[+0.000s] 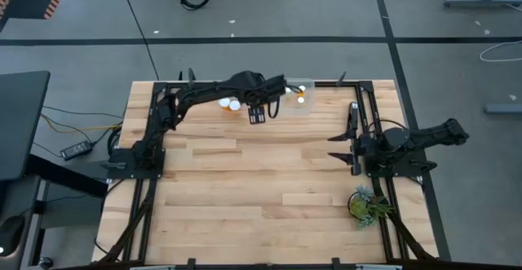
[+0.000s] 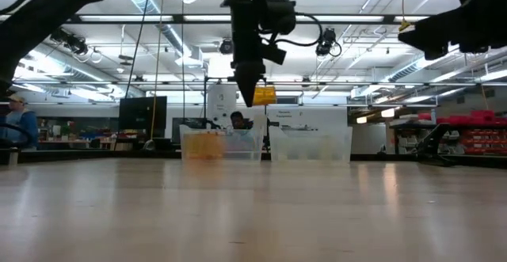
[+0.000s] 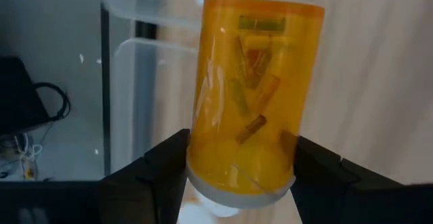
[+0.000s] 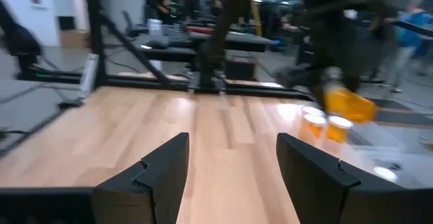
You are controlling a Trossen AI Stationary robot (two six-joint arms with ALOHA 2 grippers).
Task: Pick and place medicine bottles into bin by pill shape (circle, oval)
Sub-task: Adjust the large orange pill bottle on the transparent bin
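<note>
My left gripper [image 1: 257,113] hangs over the table's far middle, shut on an amber medicine bottle [image 3: 247,95] with long pills inside; the low view shows this bottle [image 2: 264,96] high above two clear bins. Two white-capped bottles [image 1: 229,104] stand left of the gripper. More bottles [image 1: 300,95] lie in the right bin [image 1: 308,107]. The left bin [image 2: 220,145] shows amber inside. My right gripper [image 1: 336,146] waits open at the table's right, level, with nothing between its fingers. My left gripper pinches the bottle between its two fingers on the amber wall just above the white cap [image 3: 197,158], one finger [image 3: 159,176] on each side. The fingers slant down from above. The bottle is lifted clear, cap end toward the wrist and base pointing away.
A small green plant [image 1: 367,205] stands near the table's right front corner. Black frame rails [image 1: 359,107] run along the far and side edges. The wide wooden middle [image 1: 261,180] is bare. People show in the room beyond the table.
</note>
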